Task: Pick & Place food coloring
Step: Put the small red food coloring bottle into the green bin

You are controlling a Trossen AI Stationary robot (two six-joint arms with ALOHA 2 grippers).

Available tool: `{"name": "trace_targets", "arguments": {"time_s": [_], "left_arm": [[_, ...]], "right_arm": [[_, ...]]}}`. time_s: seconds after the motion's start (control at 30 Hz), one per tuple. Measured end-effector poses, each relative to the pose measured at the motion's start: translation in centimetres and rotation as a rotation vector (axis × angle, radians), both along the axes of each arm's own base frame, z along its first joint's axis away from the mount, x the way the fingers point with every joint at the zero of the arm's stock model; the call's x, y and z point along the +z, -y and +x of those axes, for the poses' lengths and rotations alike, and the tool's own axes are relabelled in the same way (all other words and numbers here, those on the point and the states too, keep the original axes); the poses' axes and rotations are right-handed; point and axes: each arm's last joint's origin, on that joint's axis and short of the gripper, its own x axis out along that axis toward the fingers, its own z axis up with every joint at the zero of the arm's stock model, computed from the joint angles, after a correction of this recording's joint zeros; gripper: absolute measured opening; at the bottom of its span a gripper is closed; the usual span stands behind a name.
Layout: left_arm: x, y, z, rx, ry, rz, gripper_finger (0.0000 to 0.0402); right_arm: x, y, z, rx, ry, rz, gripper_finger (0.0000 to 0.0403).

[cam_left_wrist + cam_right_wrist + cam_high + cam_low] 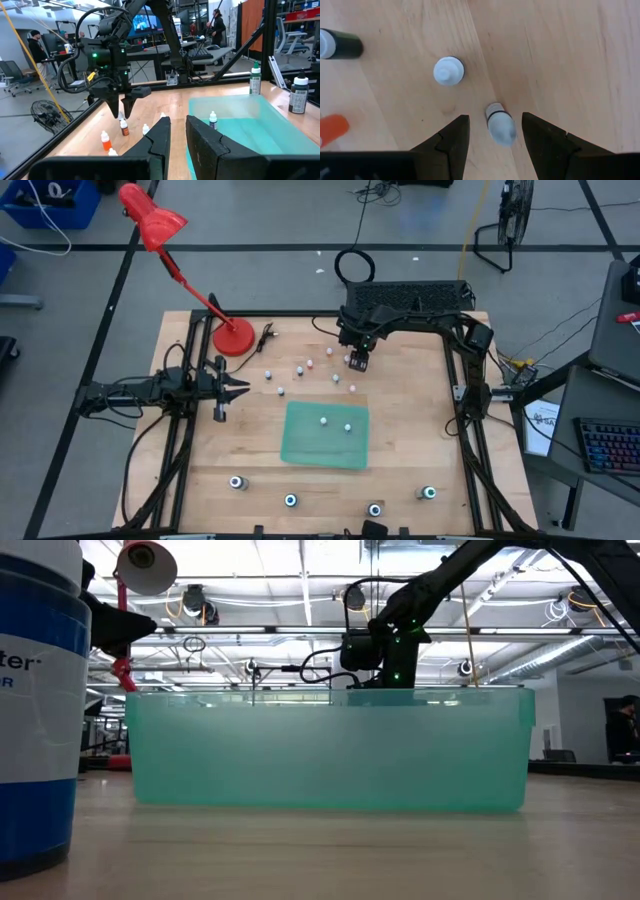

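The right pincer (492, 131) hangs wide over a white-capped bottle (500, 125) standing between its fingers at the desk's (420, 430) twelve o'clock. The pick is not yet in hand; next it likely must lower and close. The left pincer (238, 388) waits narrow at nine o'clock.

Far-centre of the tabletop (420, 430) is crowded: small bottles (300, 370) stand scattered w/ narrow gaps, right tool (357, 362) hangs open just over one bottle (500, 124), another upright one (448, 70) close beside it. Red lamp (232, 335) blocks the far-left corner, its arm slanting out over the edge; left tool (238, 388) sits at the left edge. Green tray (300, 442) fills the middle w/ two bottles inside, four dark teal-topped bottles (290, 501) line the near edge well apart; bare wood right of the tray and btw tray and near row gives open passage.
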Motion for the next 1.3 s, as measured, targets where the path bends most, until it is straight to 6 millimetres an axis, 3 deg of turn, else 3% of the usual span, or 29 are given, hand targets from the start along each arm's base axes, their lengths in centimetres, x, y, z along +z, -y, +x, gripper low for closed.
{"name": "trace_targets", "arguments": {"time_s": [0.33,1.07,1.3], "left_arm": [[0.0,0.0,0.0,0.0,0.0,0.0,0.0067],[0.0,0.0,0.0,0.0,0.0,0.0,0.0067],[0.0,0.0,0.0,0.0,0.0,0.0,0.0067]], "right_arm": [[-0.03,-0.09,-0.17,0.0,-0.017,0.01,0.016],[0.04,0.03,0.03,0.008,0.004,-0.004,0.0047],[0.14,0.01,0.02,0.022,0.005,-0.008,0.0043]]}}
